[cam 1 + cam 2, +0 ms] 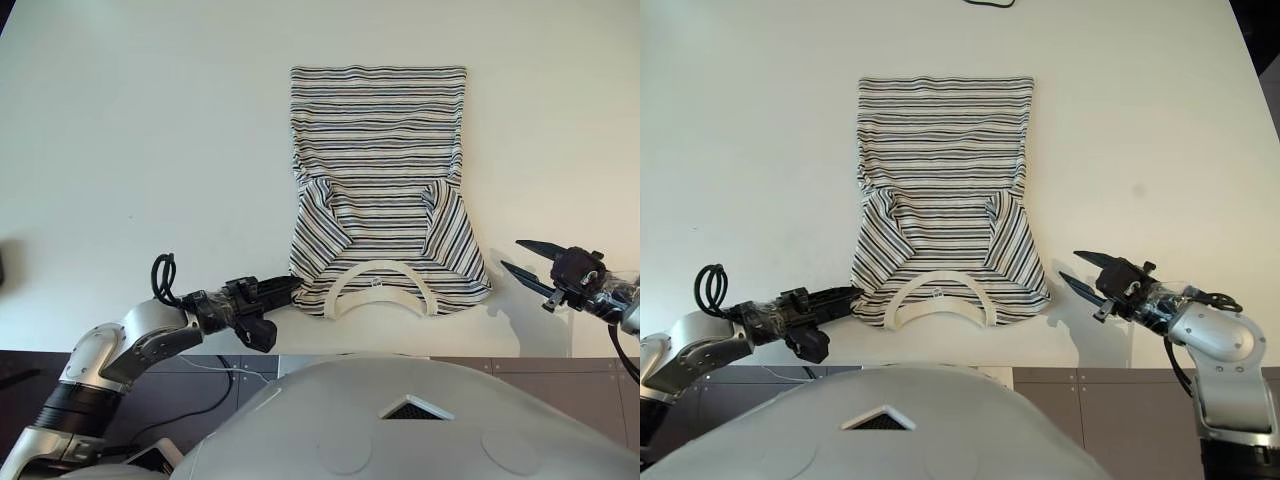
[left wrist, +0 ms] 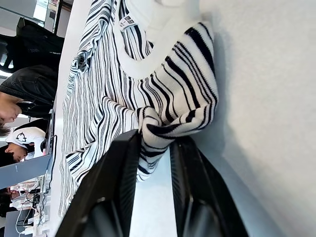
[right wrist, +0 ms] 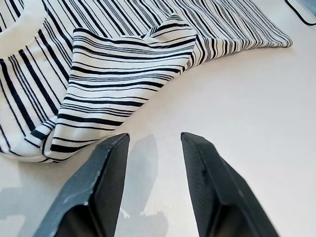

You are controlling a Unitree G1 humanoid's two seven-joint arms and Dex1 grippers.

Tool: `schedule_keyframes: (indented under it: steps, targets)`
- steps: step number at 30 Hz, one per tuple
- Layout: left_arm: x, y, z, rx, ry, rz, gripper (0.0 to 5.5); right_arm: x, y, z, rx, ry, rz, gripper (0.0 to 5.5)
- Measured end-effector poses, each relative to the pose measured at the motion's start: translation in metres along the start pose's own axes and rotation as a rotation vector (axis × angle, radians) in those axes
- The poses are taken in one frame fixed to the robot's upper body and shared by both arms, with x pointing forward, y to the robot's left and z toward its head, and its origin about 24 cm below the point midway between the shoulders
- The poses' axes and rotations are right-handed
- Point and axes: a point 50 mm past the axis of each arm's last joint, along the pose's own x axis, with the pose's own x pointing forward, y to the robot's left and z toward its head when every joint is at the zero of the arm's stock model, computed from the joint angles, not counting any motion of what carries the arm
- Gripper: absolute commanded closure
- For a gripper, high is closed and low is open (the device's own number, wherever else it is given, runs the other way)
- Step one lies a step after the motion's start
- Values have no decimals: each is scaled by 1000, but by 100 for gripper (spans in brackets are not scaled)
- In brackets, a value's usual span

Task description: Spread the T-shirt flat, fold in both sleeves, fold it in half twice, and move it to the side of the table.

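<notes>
left gripper [image 1: 287,288] sits low at the near left edge of the table [image 1: 140,150], right at the t-shirt's [image 1: 380,170] left shoulder corner. in the left wrist view its two fingers have that corner bunched between them, so it reads as clamped on the cloth. likely a pinch point for lifting the collar end over.

the t-shirt lies flat mid-table, hem on the far side, white collar [image 1: 380,290] nearest the robot. both sleeves are already turned in: left sleeve [image 1: 320,215] and right sleeve [image 1: 452,215] lie as diagonal flaps on the body, which gives a narrow rectangle. so spreading and sleeve folds look done. next is the first half fold, probably collar end carried toward the hem.

right gripper [image 1: 512,254] is at the near right, just beside the right shoulder corner. it is not touching. its fingers stand apart with only bare table between them in the right wrist view, and the cloth edge is just ahead of the tips. it looks staged to mirror the left pinch so both corners rise together.

risk: if only the left side lifts, the shirt skews and the tucked sleeves slide out.
</notes>
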Motion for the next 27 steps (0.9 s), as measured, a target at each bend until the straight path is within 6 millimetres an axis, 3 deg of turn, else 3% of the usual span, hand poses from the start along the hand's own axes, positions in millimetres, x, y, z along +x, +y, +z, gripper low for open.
schedule_keyframes:
  steps: [5, 6, 9, 12, 15, 22, 27]
  targets:
    - [-1, 4, -3, 12, -28, -4, 539, -4, 3, -3, -171, 20, 86, 360]
    - [-1, 5, -4, 14, -28, -2, 540, -5, 4, -5, -225, 27, 115, 339]
    - [-1, 6, -5, 16, -43, -11, 540, -9, 3, -11, -469, 35, 191, 280]
    - [-1, 7, -7, 24, -50, -19, 540, -8, -5, -13, -746, 8, 244, 280]
    - [-1, 6, -7, 24, -55, -27, 540, 2, -4, -10, -911, -89, 277, 280]
    - [-1, 6, -7, 24, -56, -29, 540, 17, -3, -11, -1011, -239, 272, 280]
    - [0, 9, -10, 39, -73, -51, 540, 10, 13, -18, -995, -279, 271, 280]
